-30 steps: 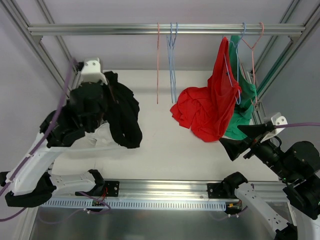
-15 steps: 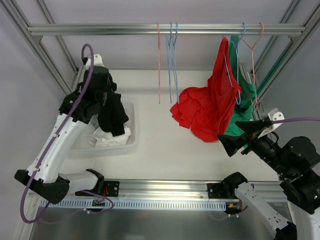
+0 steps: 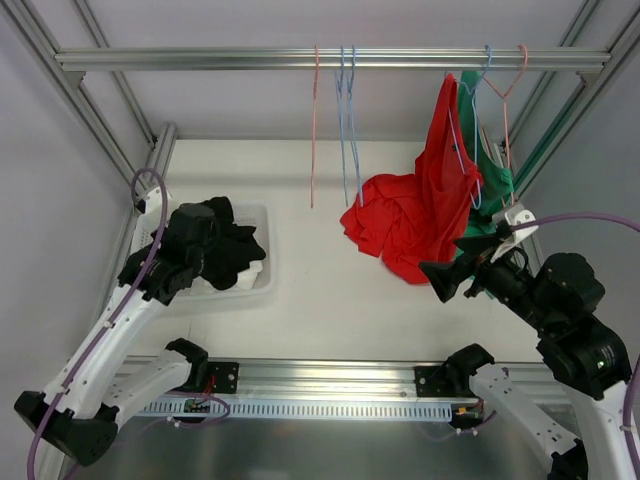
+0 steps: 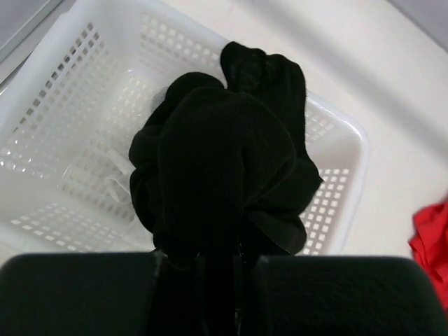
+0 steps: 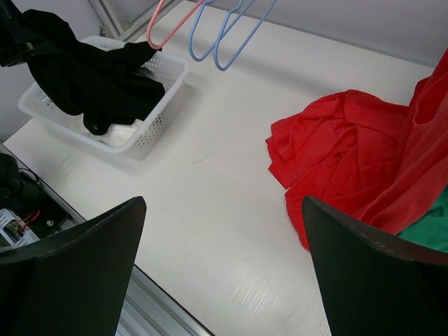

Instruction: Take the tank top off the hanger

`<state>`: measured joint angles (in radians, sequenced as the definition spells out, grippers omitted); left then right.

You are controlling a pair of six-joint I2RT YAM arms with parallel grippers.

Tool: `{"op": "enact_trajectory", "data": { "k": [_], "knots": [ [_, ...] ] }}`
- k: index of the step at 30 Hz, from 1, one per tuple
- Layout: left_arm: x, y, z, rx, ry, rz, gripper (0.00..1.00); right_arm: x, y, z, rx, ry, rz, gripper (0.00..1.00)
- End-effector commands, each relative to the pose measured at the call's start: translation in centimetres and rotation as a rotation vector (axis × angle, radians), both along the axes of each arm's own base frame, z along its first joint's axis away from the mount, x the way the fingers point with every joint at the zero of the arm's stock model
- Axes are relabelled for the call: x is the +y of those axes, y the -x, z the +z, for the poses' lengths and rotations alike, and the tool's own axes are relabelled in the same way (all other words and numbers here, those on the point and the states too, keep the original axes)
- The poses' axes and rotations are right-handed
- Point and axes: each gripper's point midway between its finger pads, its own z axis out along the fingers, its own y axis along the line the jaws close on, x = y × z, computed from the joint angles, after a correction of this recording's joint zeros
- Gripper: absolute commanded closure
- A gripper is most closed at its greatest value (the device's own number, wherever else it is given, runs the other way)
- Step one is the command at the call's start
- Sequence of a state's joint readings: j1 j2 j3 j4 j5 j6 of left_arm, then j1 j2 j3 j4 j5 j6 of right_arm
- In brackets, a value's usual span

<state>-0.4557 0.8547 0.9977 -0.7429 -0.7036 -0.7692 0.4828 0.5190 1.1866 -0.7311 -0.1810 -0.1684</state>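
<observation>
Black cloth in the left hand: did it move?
Yes. The black cloth came down into the white basket; before, it hung high over it.

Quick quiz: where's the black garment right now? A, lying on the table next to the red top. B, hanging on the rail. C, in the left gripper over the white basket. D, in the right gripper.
C: the shut left gripper pinches the black garment, which hangs down into the white basket.
</observation>
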Motion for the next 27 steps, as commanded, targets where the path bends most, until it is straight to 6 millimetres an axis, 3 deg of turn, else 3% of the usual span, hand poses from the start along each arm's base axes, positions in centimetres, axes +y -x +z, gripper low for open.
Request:
{"op": "enact_trajectory", "data": {
  "k": [1, 3, 6, 8, 12, 14, 15, 17, 19, 20, 21, 22, 23, 24, 25, 26, 27],
  "knots": [
    [1.8, -2.0, -2.2, 0.031, -0.007, 0.171, 1.00, 1.4, -1.6, 0.7, -0.017, -0.025, 0.025, 0.01],
    [1.6, -3.8, -4.4, 0.132, -0.014, 0.174, 1.00, 1.8, -2.2, 0.4, 0.010, -0.025, 0.022, 0.00],
    [1.7, -6.0, -6.1, 0.197, 0.038, 0.186, 1.00, 2.1, -2.3, 1.1, 0.014, -0.048, 0.030, 0.00],
    [2.0, -6.8, -8.9, 0.271, 0.053, 0.218, 1.00, 2.0, -2.0, 1.7, 0.000, -0.059, 0.033, 0.01],
    [2.5, -6.0, -15.1, 0.426, 0.105, 0.303, 1.00, 1.3, -0.9, 3.1, -0.051, -0.085, 0.025, 0.01],
    [2.9, -4.9, -16.6, 0.456, 0.099, 0.343, 1.00, 0.9, -0.3, 3.9, -0.077, -0.098, 0.021, 0.01],
    [3.0, -4.6, -16.5, 0.443, 0.105, 0.350, 1.00, 0.5, 0.0, 4.7, -0.095, -0.104, 0.011, 0.00],
    [3.5, -4.0, -16.1, 0.419, 0.092, 0.365, 0.92, -0.5, -0.7, 4.4, -0.062, -0.074, -0.061, 0.00],
    [3.8, -3.8, -14.2, 0.356, 0.097, 0.356, 0.76, -1.5, -1.1, 4.8, -0.037, -0.046, -0.124, 0.00],
    [3.9, -3.6, -13.4, 0.334, 0.094, 0.338, 0.63, -2.1, -2.3, 4.5, -0.011, -0.010, -0.177, 0.01],
    [3.9, -3.5, -11.5, 0.272, 0.109, 0.323, 0.57, -2.8, -2.9, 4.6, -0.004, 0.013, -0.226, 0.01],
    [3.9, -3.4, -10.6, 0.243, 0.112, 0.310, 0.48, -3.5, -3.0, 5.5, -0.011, 0.023, -0.264, 0.01],
    [4.0, -3.1, -9.6, 0.219, 0.107, 0.284, 0.25, -4.6, -3.9, 5.8, -0.019, 0.057, -0.334, 0.01],
    [4.1, -2.7, -7.3, 0.139, 0.124, 0.266, 0.07, -4.9, -5.1, 5.8, -0.004, 0.087, -0.371, 0.01],
    [4.2, -2.4, -6.1, 0.100, 0.126, 0.254, 0.01, -5.7, -5.7, 5.9, 0.001, 0.116, -0.427, 0.00],
    [4.3, -2.1, -4.9, 0.070, 0.110, 0.227, 0.01, -6.3, -5.9, 7.5, -0.030, 0.122, -0.451, 0.00],
    [4.4, -1.4, -2.7, -0.004, 0.119, 0.209, 0.01, -6.0, -7.4, 7.2, -0.004, 0.167, -0.467, 0.01]
  ]
}}
